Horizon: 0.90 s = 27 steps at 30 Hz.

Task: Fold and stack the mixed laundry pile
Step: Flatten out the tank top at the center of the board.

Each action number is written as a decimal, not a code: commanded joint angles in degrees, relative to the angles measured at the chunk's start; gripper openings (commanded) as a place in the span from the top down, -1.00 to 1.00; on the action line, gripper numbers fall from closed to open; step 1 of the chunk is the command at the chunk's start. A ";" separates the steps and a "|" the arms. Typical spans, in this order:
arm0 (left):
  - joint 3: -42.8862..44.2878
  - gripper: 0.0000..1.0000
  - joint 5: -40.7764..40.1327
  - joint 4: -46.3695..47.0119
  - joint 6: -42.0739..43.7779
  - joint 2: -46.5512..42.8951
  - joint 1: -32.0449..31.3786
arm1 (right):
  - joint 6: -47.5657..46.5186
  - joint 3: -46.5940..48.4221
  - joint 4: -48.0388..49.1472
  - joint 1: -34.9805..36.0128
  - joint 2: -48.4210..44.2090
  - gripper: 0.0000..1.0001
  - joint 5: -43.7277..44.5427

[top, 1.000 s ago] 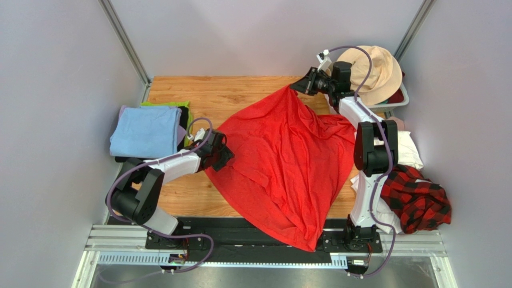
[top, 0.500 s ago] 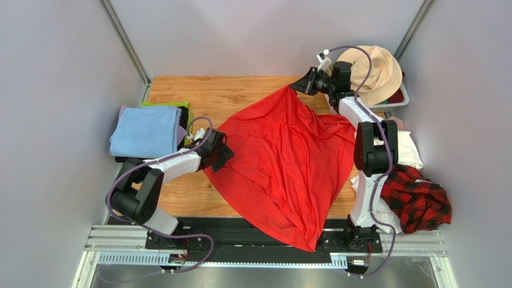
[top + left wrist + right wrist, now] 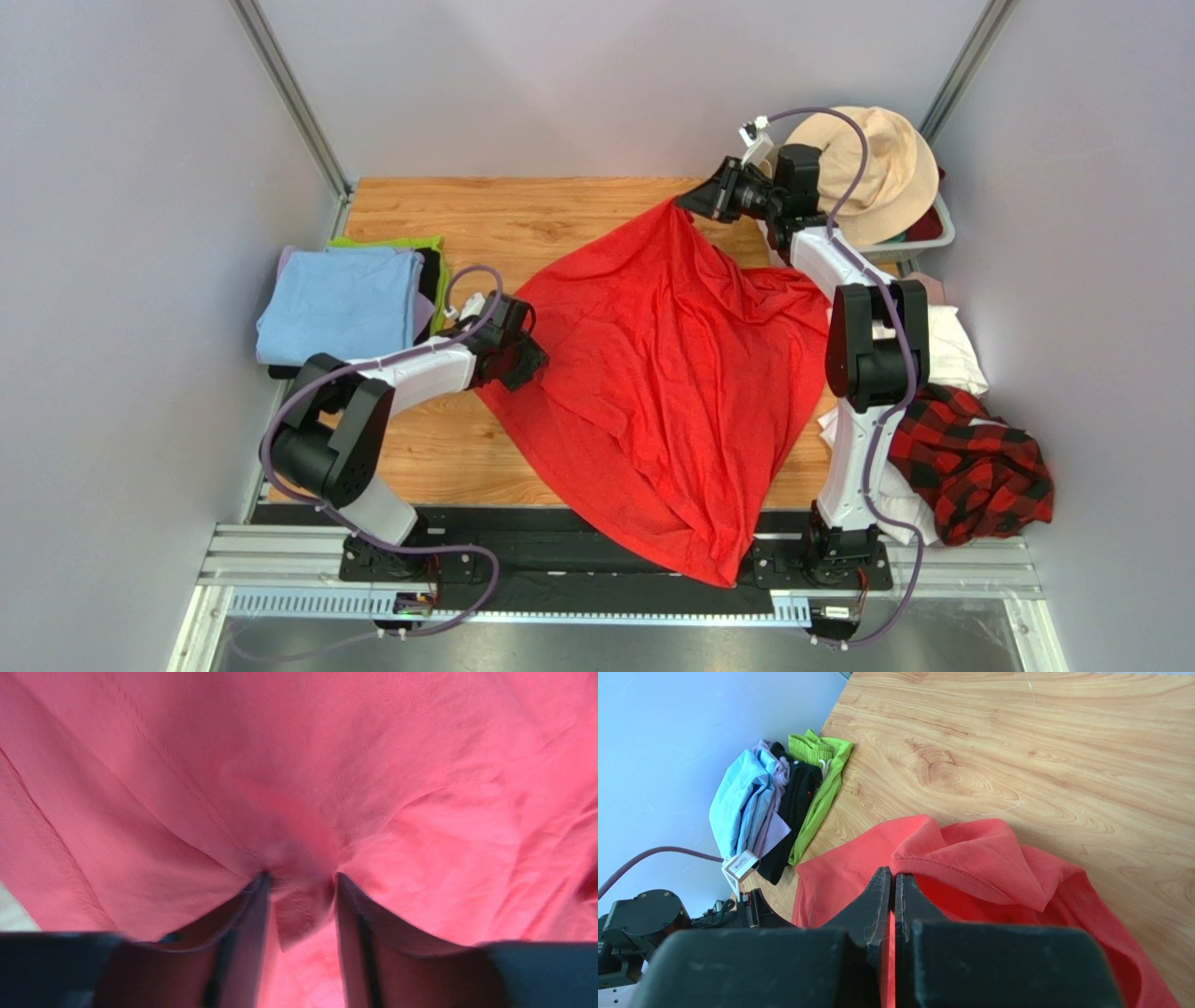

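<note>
left gripper (image 3: 302, 882) has just nudged in over the left edge of the red t-shirt (image 3: 673, 378). its jaws, wider a moment ago, are coming together around a small tuck of cloth. they stand apart in the wrist view, so i can't tell whether it has a real bite yet. right gripper (image 3: 697, 206) hasn't budged: clamped tight on the far corner of the shirt, holding it up off the table (image 3: 533, 210) near the back edge.

the shirt lies spread across the middle, rumpled, its near point hanging over the front edge between the arm bases. my read: once a second corner is caught, the two arms could pull it flat, so the folding proper hasn't begun.

off to the right, the plaid shirt (image 3: 982, 476) and white cloths (image 3: 954, 350) wait in a heap beside the right arm. on the left sits a neat stack, blue cloth (image 3: 337, 305) on top, green cloth (image 3: 407, 245) and black cloth (image 3: 798, 798) peeking out.

the only container is the basket (image 3: 943, 224) at back right, with a hat (image 3: 877, 168) lying on top. a bit of dark red shows beneath it, and i can't tell what.
</note>
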 commanded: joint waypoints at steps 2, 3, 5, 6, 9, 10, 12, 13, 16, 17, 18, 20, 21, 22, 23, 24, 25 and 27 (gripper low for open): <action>1.31 0.37 0.28 -2.51 1.47 2.67 0.26 | 0.98 -1.19 3.62 -0.14 -3.32 1.00 -0.99; 0.96 0.77 0.19 -2.42 1.21 2.40 0.26 | 1.06 -1.11 3.80 -0.22 -3.32 1.00 -1.08; 0.69 0.87 -0.34 -2.77 0.68 1.62 0.35 | 1.15 -1.11 3.80 -0.22 -3.32 1.00 -1.08; 0.52 0.82 -0.51 -3.12 0.68 1.44 0.26 | 1.15 -1.11 3.80 -0.22 -3.32 1.00 -1.08; 0.95 0.64 -0.78 -4.52 1.38 0.03 0.26 | 1.24 -1.11 3.80 -0.31 -3.14 1.00 -1.17; 1.13 0.64 -1.39 -5.14 1.82 -0.32 0.26 | 1.24 -1.11 3.80 -0.31 -3.14 1.00 -1.17; 1.48 0.62 -2.27 -6.37 2.17 -2.07 0.26 | 1.42 -1.11 3.98 -0.31 -2.96 1.00 -1.25; 1.74 0.61 -2.88 -6.81 2.78 -2.60 0.26 | 1.50 -1.02 4.07 -0.23 -2.96 1.00 -1.34; 2.97 0.56 -3.85 -8.57 3.93 -4.63 0.26 | 1.42 -1.02 3.98 -0.31 -2.88 1.00 -1.43; 3.15 0.57 -4.03 -8.84 4.11 -5.15 0.26 | 1.50 -0.93 4.07 -0.31 -2.96 1.00 -1.43; 3.41 0.63 -4.20 -8.93 4.28 -5.16 0.26 | 1.50 -0.93 4.07 -0.31 -2.88 1.00 -1.52; 3.41 0.80 -4.38 -8.93 4.46 -5.25 0.26 | 1.59 -1.02 4.15 -0.31 -2.88 1.00 -1.52; 3.42 0.87 -4.38 -9.01 4.46 -5.16 0.26 | 1.68 -1.02 4.07 -0.31 -2.96 1.00 -1.61; 3.42 0.86 -4.21 -9.10 4.55 -5.16 0.26 | 1.59 -1.02 4.07 -0.31 -2.96 1.00 -1.69; 3.42 0.82 -4.12 -9.01 4.64 -5.16 0.26 | 1.68 -1.02 4.15 -0.31 -3.05 1.00 -1.69; 3.50 0.80 -4.03 -9.10 4.90 -5.16 0.26 | 1.68 -1.02 4.15 -0.31 -3.05 1.00 -1.87; 3.42 0.81 -3.94 -9.10 5.16 -5.24 0.26 | 1.59 -1.02 4.15 -0.31 -2.96 1.00 -1.78; 3.24 1.00 -4.03 -9.01 5.08 -5.16 0.26 | 1.68 -1.02 4.15 -0.23 -3.05 1.00 -1.87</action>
